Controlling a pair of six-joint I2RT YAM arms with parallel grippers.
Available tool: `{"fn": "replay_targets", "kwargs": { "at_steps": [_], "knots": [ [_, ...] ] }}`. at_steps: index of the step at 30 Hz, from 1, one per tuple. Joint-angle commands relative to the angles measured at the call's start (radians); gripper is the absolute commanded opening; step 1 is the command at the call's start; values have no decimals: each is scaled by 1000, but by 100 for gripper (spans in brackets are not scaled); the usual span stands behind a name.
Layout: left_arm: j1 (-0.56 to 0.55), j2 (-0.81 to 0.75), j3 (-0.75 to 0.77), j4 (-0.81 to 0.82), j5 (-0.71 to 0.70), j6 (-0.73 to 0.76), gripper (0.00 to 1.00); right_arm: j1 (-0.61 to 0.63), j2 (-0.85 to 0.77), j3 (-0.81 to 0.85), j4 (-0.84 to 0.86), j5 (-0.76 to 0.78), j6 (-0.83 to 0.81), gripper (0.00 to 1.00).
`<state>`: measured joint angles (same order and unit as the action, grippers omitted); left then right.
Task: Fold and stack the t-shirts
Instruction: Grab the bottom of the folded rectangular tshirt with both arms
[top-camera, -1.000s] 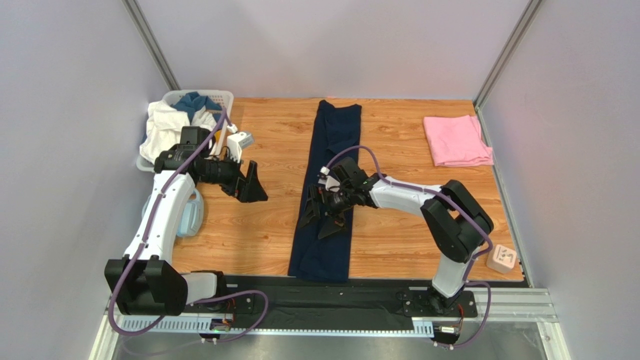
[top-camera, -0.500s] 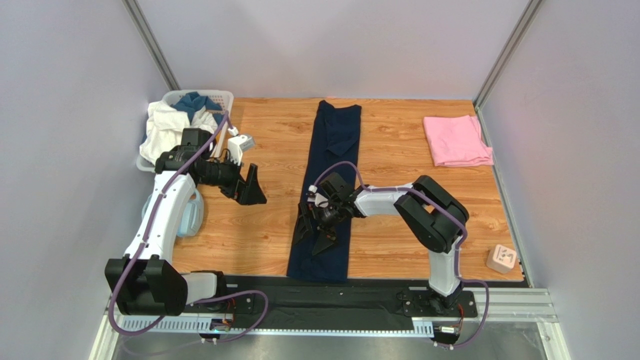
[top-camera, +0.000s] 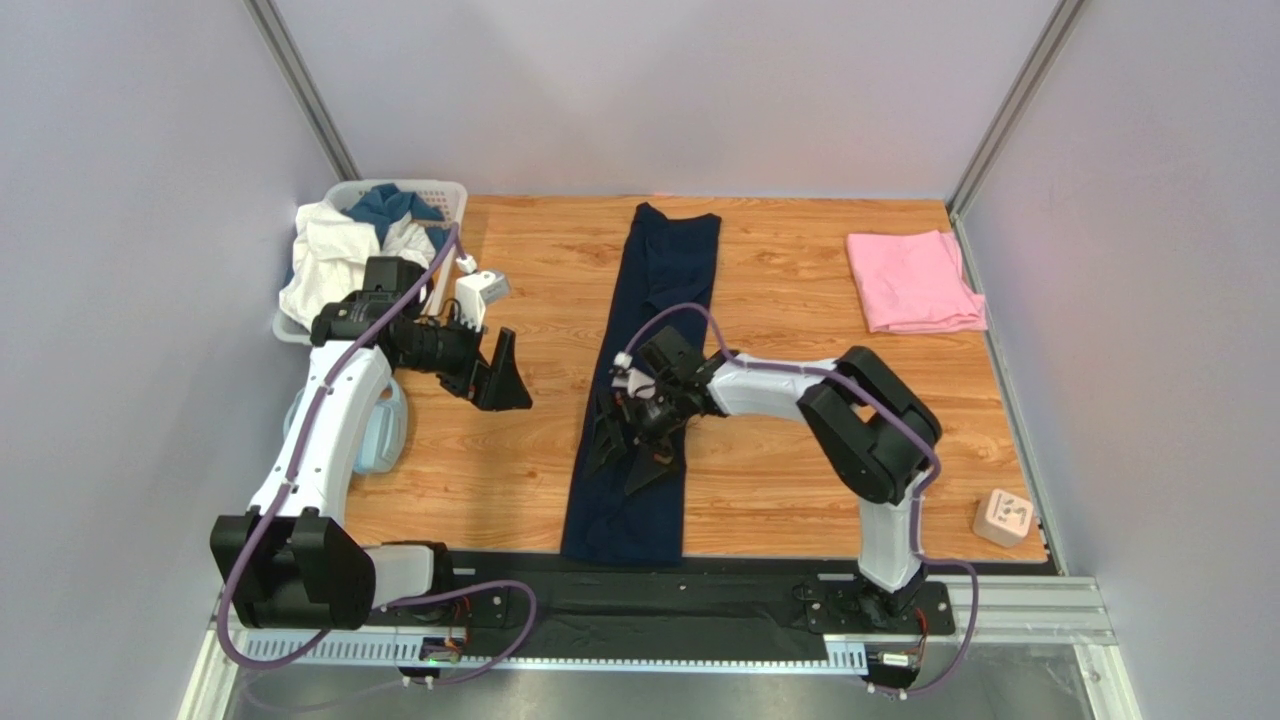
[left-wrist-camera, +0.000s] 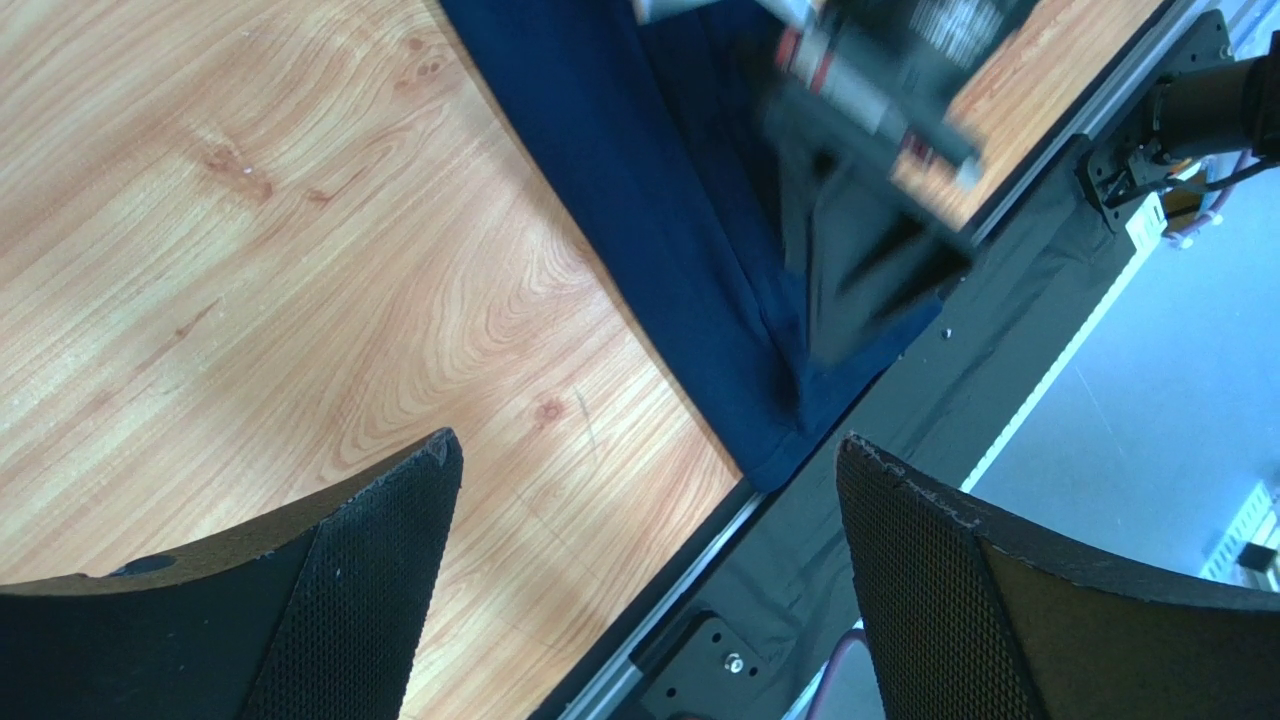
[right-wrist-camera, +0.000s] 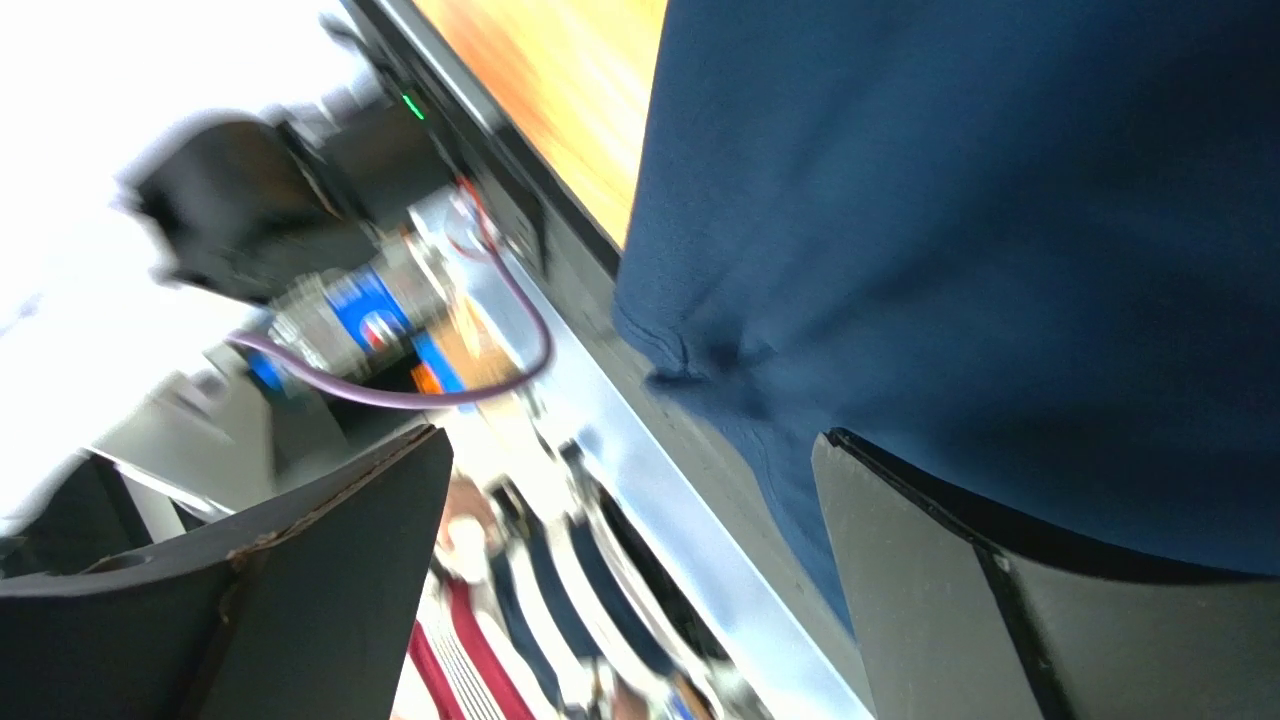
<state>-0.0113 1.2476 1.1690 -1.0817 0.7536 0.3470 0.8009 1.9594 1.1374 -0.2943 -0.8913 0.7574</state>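
Note:
The navy t-shirt (top-camera: 661, 285) lies as a long narrow strip down the middle of the wooden table, from the back to the near edge. My right gripper (top-camera: 631, 450) is open low over its near half, fingers pointing towards the near edge. In the right wrist view the navy cloth (right-wrist-camera: 977, 225) passes beside one finger, and nothing sits between the jaws of the right gripper (right-wrist-camera: 631, 438). The pink t-shirt (top-camera: 912, 279) lies folded at the back right. My left gripper (top-camera: 504, 383) hangs open and empty over bare wood, left of the strip (left-wrist-camera: 631, 195).
A white laundry basket (top-camera: 439, 192) with white and blue clothes stands at the back left. A light-blue container lies under the left arm. A small beige block (top-camera: 1002, 519) sits at the near right. A black mat (top-camera: 676, 593) runs along the near edge.
My right gripper has swung left and slightly nearer over the navy strip, and the strip's near end has shifted a little left. The left arm has barely moved.

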Motion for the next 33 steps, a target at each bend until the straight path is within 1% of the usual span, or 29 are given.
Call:
{"fn": "replay_targets", "kwargs": {
  "at_steps": [1,3,5,6,7,8,9,10,11,12,13,14,16,17,19,21,22,27,28,33],
  "knots": [
    [4,12,41,14,42,1,100,-144,-145,16,-110,28,-35,100],
    [4,9,47,6,43,7,100,-192,-195,57,-147,34,-46,100],
    [4,7,49,3,41,14,100,-253,-206,91,-170,16,-36,100],
    [4,9,50,3,41,17,100,-275,-202,113,-177,9,-35,100],
    [4,13,49,3,53,17,100,-298,-171,169,-193,12,-36,100],
    [2,24,49,3,65,15,100,-343,-148,200,-197,9,-39,100],
    [-7,32,47,2,78,12,100,-367,-113,232,-197,6,-41,100],
    [-19,38,46,5,91,7,100,-387,-34,321,-197,5,-40,100],
    [-39,53,44,8,86,4,100,-416,23,369,-200,3,-33,100],
    [-79,58,44,9,78,0,100,-423,77,431,-207,-3,-33,100],
    [-96,61,47,14,69,-8,100,-434,193,493,-235,9,-41,100],
    [-110,62,46,13,75,-11,100,-437,249,631,-262,8,-49,100],
    [-127,55,49,9,84,-8,100,-440,340,741,-276,-15,-47,100],
    [-127,55,52,3,82,-3,100,-440,402,834,-276,-17,-47,100],
    [-127,56,67,-29,66,16,100,-445,458,904,-298,-14,-35,100],
    [-127,62,83,-52,47,55,100,-451,502,955,-345,-5,-46,100],
    [-127,68,92,-70,32,64,100,-457,504,952,-358,26,-56,100],
    [-127,85,106,-80,30,95,100,-473,464,840,-364,95,-93,100],
    [-127,95,115,-80,33,96,100,-477,473,841,-361,94,-93,100],
    [-127,102,141,-93,23,109,100,-497,610,956,-345,29,-38,100]
  ]
}}
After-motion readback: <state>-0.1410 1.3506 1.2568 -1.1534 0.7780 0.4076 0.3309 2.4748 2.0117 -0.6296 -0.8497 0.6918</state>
